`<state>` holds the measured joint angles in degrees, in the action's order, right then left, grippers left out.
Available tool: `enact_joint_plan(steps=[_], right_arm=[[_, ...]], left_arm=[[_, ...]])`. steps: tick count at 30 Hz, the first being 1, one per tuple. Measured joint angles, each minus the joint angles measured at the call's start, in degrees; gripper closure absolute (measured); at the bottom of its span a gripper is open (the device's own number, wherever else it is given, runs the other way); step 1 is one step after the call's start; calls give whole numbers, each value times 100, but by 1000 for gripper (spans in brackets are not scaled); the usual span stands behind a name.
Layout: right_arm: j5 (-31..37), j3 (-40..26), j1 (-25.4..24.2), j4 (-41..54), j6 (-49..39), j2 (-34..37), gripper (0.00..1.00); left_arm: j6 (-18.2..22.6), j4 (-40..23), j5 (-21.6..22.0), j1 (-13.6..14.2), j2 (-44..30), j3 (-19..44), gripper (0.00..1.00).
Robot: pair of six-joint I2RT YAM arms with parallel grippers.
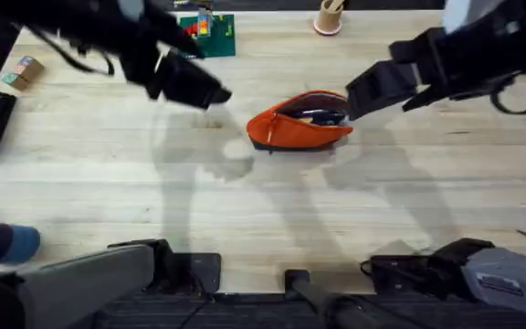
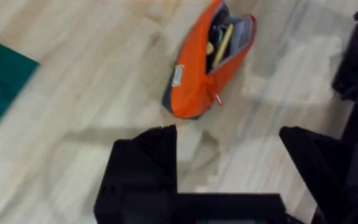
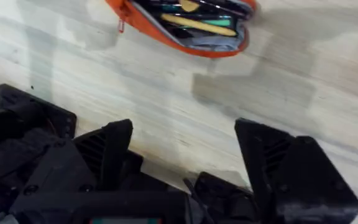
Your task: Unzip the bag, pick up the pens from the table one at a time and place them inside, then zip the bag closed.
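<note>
A: Both grippers hang spread and empty, the left gripper (image 2: 229, 165) and the right gripper (image 3: 182, 158) flanking the orange pouch (image 1: 299, 123).

B: Sensible, I'd judge: the pouch lies unzipped mid-table (image 1: 108, 183), yellowish pen (image 3: 197, 25) inside, zipping left. Its red pull (image 2: 218, 99) looks unobstructed. Beyond stands a tan cup (image 1: 328, 20).

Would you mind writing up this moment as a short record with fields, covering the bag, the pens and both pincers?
bag: orange pouch on the table, unzipped, mouth gaping
pens: yellowish-tan pen lying inside the bag among other items; black pen not clearly told apart
zipper pull: small red tab at the bag's end
left pincer: open, empty, above the table beside the bag
right pincer: open, empty, near the bag
step left: zip the bag closed
</note>
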<state>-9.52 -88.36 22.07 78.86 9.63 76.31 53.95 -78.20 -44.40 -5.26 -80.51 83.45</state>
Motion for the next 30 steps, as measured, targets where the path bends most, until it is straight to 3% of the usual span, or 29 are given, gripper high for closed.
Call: enact_joint_plan(steps=[7, 12, 22, 30], right_arm=[[423, 0, 1100, -416, 645, 0, 6], [524, -2, 1556, -665, 968, 0, 6], [571, -2, 1970, -903, 1471, 0, 5], [1009, -17, 2421, -1320, 2157, 293, 5]], left_arm=[[1473, -80, -764, -766, -6, -1194, 6], [2375, 472, -1201, -1111, -7, -1956, 6], [2842, 2067, -1809, -1256, -7, -2829, 8], [2861, 2091, -1910, -1256, -7, -2833, 6]])
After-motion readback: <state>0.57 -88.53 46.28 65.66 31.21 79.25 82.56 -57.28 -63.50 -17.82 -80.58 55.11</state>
